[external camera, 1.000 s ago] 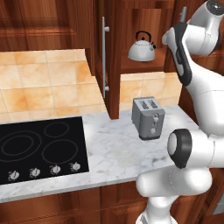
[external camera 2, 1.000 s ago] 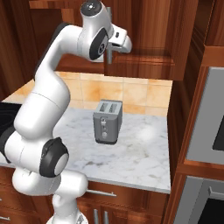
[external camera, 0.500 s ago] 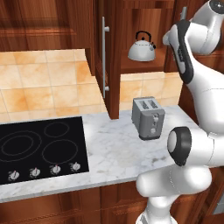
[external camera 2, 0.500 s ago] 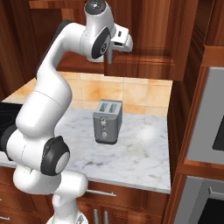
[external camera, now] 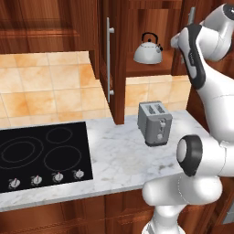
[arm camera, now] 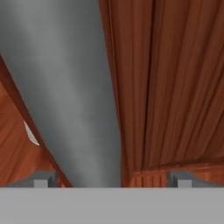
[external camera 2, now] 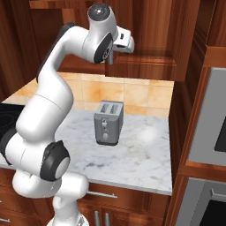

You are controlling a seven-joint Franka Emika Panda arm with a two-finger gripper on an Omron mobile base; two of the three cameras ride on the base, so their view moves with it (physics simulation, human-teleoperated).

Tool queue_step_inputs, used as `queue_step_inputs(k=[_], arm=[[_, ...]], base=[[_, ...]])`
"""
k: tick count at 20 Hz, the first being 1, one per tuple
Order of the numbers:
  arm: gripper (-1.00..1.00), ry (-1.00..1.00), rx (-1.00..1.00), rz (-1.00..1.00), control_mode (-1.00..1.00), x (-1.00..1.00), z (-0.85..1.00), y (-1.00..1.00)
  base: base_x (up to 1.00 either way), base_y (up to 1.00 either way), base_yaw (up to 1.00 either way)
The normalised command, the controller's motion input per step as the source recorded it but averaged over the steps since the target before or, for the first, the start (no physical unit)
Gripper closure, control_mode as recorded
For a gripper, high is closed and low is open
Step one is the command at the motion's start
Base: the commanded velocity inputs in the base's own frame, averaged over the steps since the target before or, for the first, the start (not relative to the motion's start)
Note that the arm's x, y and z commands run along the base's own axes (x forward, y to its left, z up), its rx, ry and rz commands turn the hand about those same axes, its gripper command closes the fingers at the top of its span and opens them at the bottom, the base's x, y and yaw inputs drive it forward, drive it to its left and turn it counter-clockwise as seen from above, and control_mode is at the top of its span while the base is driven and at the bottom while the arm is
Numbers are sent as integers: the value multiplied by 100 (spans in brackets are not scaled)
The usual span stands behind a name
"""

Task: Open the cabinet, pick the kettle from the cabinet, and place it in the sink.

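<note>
**Visitor:** Reddish-brown wood surrounds everything up high. What does the camera behind the arm's left side show?

**Guide:** From there the cabinet (external camera: 137, 27) has one door swung out edge-on, its long silver handle (external camera: 108, 59) facing us. The kettle (external camera: 148, 49) sits upright on the inner shelf, well above a grey toaster (external camera: 154, 122) on the marble counter (external camera: 119, 160). A black cooktop (external camera: 43, 153) lies to the left. The white arm reaches up to the right of the kettle, beside a second silver bar (external camera: 191, 16).

**Visitor:** And from the other side?

**Guide:** The arm arches over the toaster (external camera 2: 108, 122), and its gripper is up at the cabinet door's vertical silver handle.

**Visitor:** What does the hand camera see?

**Guide:** A broad grey bar (arm camera: 74, 96) runs very close in front of the lens, with wood grain beside it. The gripper (arm camera: 111, 178) has its two tips spread wide on either side of the bar, clamping nothing.

**Visitor:** So how should it proceed?

**Guide:** I judge it is working that right-hand door. It should centre the bar between the fingers, close firmly, then pull along the door's arc so the grip does not slip.
</note>
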Motion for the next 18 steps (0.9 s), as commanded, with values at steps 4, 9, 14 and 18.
queue_step_inputs(k=[4, 9, 14, 18], arm=[[-100, -12, 1, 0, -100, 10, 4, 12], [-100, -7, 0, 0, -100, 11, 11, 6], [-100, -5, 0, 1, -100, 21, 11, 5], [-100, -1, 2, 3, -100, 26, 7, 12]], base=[[0, 0, 0], [0, 0, 0], [0, 0, 0], [0, 0, 0]])
